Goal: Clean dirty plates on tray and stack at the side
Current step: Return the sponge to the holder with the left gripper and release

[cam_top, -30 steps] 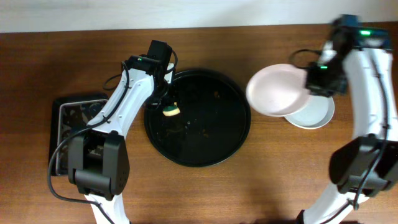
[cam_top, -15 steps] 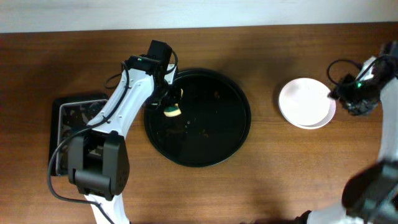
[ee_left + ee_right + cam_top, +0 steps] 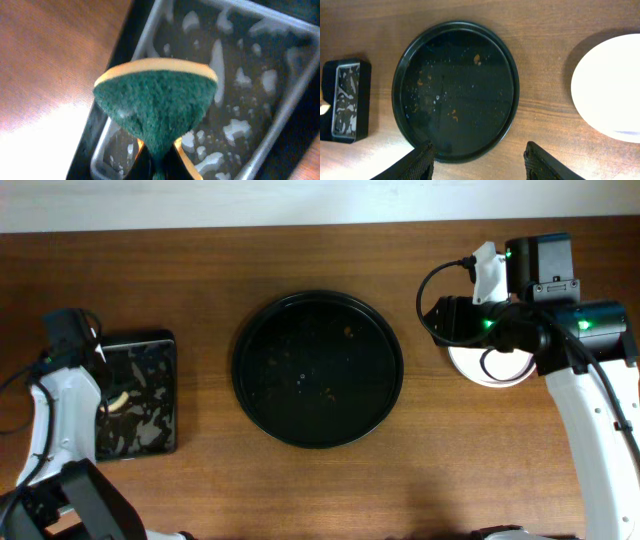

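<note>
The round black tray (image 3: pixel 240 370) lies mid-table with only orange crumbs and droplets in it; the right wrist view shows its rim (image 3: pixel 396 95) too. White plates (image 3: pixel 500 372) sit stacked to its right, largely under my right arm, and their plain white top (image 3: pixel 615 95) shows at that view's right edge. My right gripper (image 3: pixel 480 162) is open and holds nothing, above the table between tray and plates. At the far left, my left gripper (image 3: pixel 159 152) is shut on a green-and-yellow sponge (image 3: pixel 155 100).
A small rectangular dark tray (image 3: pixel 150 360) with wet foam lies at the left, right under the sponge (image 3: pixel 118 398); its floor (image 3: pixel 235 50) fills the left wrist view. It also appears at the left edge of the right wrist view (image 3: pixel 347 100).
My left arm swung from the round tray to the rectangular tray, carrying the sponge. My right gripper set its plate on the stack, opened, and now hangs above it.
</note>
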